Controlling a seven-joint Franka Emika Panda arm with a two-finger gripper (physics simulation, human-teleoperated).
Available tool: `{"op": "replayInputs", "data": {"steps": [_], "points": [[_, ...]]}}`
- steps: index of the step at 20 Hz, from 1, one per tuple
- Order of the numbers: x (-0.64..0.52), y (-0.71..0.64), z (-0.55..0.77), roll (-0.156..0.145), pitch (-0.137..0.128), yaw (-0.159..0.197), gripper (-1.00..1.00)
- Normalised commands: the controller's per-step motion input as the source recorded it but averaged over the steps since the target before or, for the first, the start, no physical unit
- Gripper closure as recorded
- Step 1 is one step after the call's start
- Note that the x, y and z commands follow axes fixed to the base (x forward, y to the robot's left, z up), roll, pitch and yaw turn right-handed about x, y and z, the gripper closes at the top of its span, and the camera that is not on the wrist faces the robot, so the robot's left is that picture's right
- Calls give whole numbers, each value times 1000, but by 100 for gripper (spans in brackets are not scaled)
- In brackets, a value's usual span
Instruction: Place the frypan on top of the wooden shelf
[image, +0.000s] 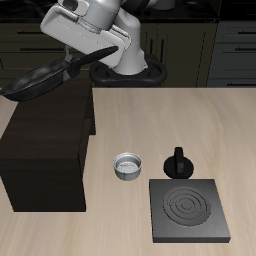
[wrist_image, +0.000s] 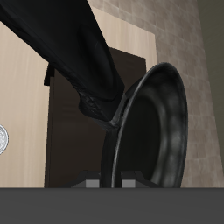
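While the frypan (image: 38, 81) hangs tilted in the air above the wooden shelf (image: 45, 150), we list its rim as clamped between the fingers (image: 92, 57). On the table (image: 200, 120) we record a small metal bowl (image: 129, 166), a black knobbed item (image: 180, 163) and a square stove plate (image: 188, 211).

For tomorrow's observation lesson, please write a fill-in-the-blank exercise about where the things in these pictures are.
1. The gripper holds the frypan by its ____.
2. The frypan hangs above the wooden ____, not touching it.
3. The small metal bowl stands on the ____.
4. The square stove plate shows concentric ____.

Missing words: rim; shelf; table; rings.
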Motion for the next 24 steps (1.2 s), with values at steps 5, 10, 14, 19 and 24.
{"op": "replayInputs", "data": {"steps": [5,10,14,19,24], "points": [[129,-56,-234,-11,45,15,100],[137,-91,-278,-4,67,47,100],[184,-111,-501,-4,101,18,100],[86,-9,-311,-7,80,21,-100],[-289,391,23,117,41,-20,-100]]}}
